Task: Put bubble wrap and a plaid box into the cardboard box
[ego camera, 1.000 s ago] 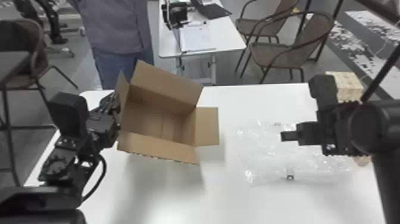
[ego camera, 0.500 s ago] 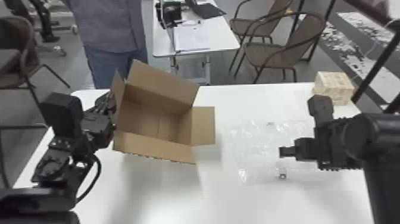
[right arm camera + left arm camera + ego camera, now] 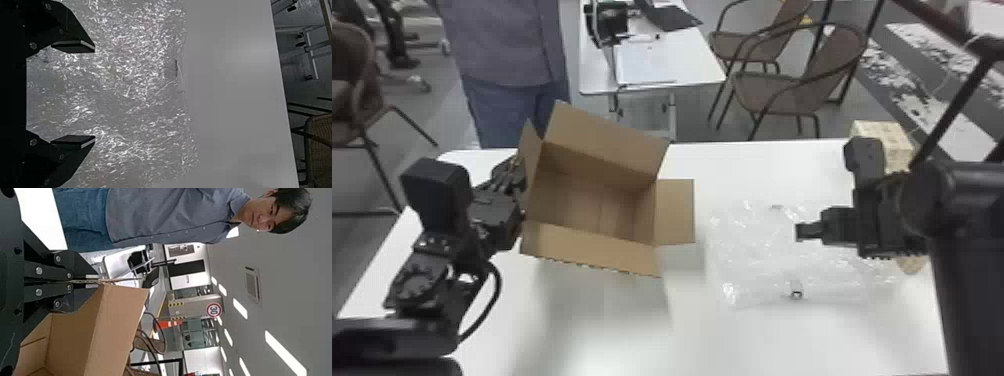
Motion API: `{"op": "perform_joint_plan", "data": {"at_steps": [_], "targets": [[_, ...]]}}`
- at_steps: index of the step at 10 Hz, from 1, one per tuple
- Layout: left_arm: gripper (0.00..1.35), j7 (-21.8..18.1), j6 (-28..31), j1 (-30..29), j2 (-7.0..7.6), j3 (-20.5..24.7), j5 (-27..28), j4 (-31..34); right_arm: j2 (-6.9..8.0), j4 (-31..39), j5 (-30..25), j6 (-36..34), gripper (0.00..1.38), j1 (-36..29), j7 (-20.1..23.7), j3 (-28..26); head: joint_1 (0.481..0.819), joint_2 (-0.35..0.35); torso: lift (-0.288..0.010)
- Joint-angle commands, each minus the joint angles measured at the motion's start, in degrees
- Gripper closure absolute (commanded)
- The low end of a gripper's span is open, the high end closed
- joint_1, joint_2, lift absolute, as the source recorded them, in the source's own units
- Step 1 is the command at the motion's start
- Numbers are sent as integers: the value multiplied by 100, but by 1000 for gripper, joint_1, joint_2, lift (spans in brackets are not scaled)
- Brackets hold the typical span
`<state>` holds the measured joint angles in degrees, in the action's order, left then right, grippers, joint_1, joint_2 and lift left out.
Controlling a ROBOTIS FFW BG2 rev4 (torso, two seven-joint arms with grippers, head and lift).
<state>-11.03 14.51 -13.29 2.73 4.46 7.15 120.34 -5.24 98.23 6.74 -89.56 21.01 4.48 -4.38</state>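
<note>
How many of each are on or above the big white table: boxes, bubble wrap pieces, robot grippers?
Boxes: 2 (cardboard box, plaid box)
Bubble wrap: 1
Grippers: 2 (left gripper, right gripper)
Total: 5

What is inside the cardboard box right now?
Only bare cardboard panels show inside the cardboard box. The area tucked behind its near flap is covered, so I can't tell there.

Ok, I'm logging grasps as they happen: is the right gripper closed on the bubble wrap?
No, the right gripper has its fingers wide apart, and the bubble wrap lies spread on the table.
</note>
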Motion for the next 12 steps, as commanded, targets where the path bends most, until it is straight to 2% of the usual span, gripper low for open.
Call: {"op": "perform_joint_plan", "data": {"at_steps": [1,4,5,9,11,12], "targets": [[1222,13,-18,99,105,-138,-3,-98,23,-23,-322,-52,450,202,0,87,695,-9,-107],[1222,48,-194,152,166,-226,-47,-239,111,-814,-436,-52,458,579,0,210,695,-35,-107],[1222,65,-238,143,193,-217,-73,-257,111,-1140,-269,-52,512,641,0,201,695,-31,-107],[1222,136,-361,134,254,-235,-109,-318,128,-1922,73,-52,501,878,0,175,695,-8,-107],[1222,180,-475,108,263,-235,-135,-371,85,-2282,267,-52,558,878,0,113,695,4,-107],[1222,250,-528,64,272,-235,-179,-371,85,-2335,293,-52,507,861,0,60,695,7,-107]]}}
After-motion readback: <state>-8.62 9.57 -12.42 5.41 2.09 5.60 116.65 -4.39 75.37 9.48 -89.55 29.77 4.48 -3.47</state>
